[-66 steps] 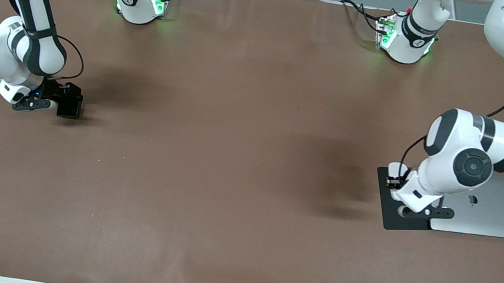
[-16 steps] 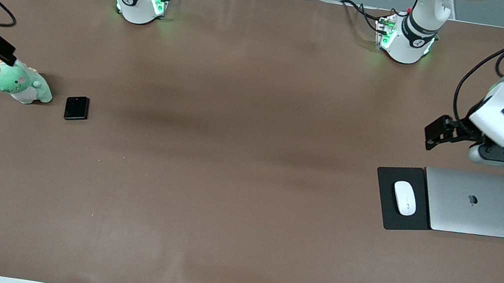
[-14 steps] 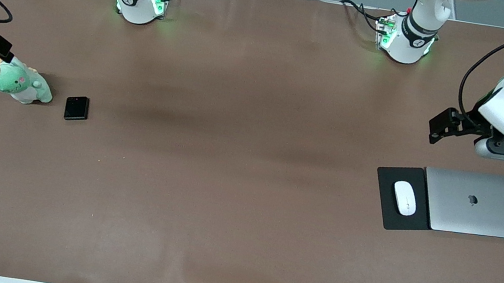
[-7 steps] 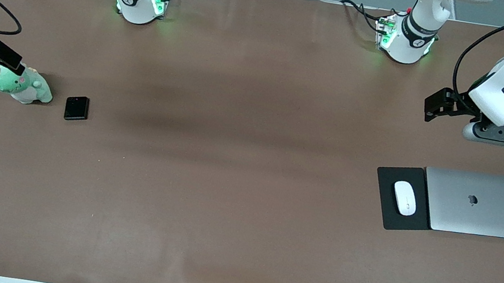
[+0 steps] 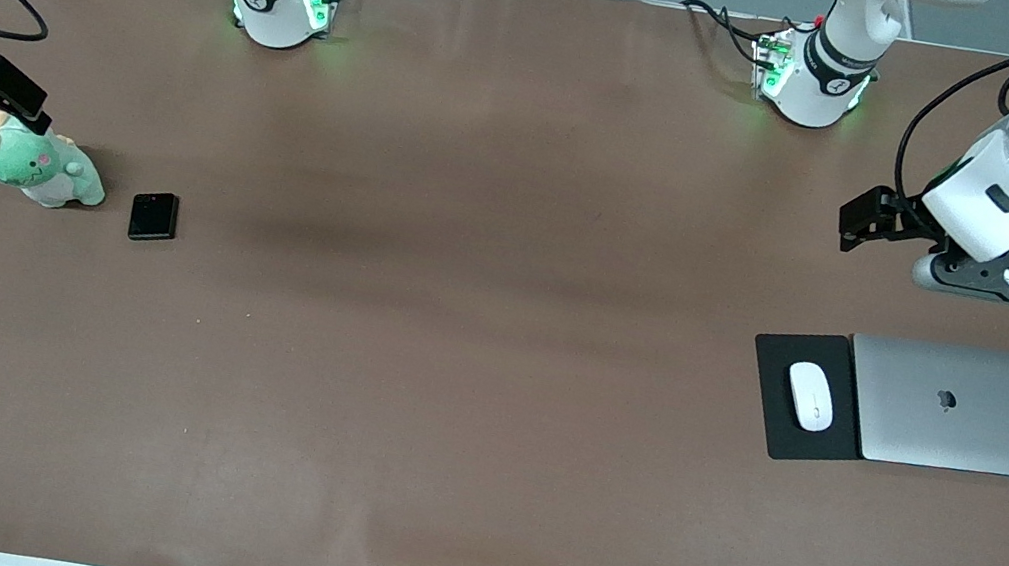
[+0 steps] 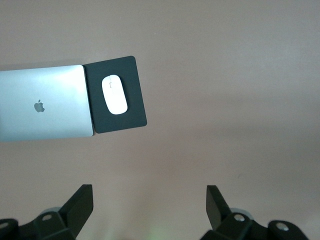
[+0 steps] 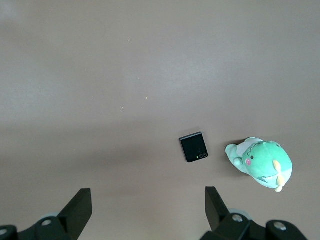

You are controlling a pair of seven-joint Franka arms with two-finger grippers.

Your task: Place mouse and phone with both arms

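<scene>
The left gripper (image 6: 148, 212) hangs in the air with its fingers (image 6: 80, 205) spread wide and nothing between them. It is over bare table (image 5: 490, 372), near the left arm's end. The mouse (image 5: 810, 396) is not under it. The mouse lies flat on the black pad (image 5: 774, 432), and this pad touches the side of the closed laptop (image 5: 951, 406). Mouse, pad and laptop are all nearer to the front camera than the spot under this gripper.

The right gripper (image 7: 147, 212) is also up in the air, fingers (image 7: 79, 206) spread and empty, at the edge of the table at the right arm's end. The phone (image 5: 154, 216) lies flat on the table, apart from this gripper, just beside the green plush toy (image 5: 37, 166) but not touching it. In the front view a finger of the right gripper shows over the toy's head.
</scene>
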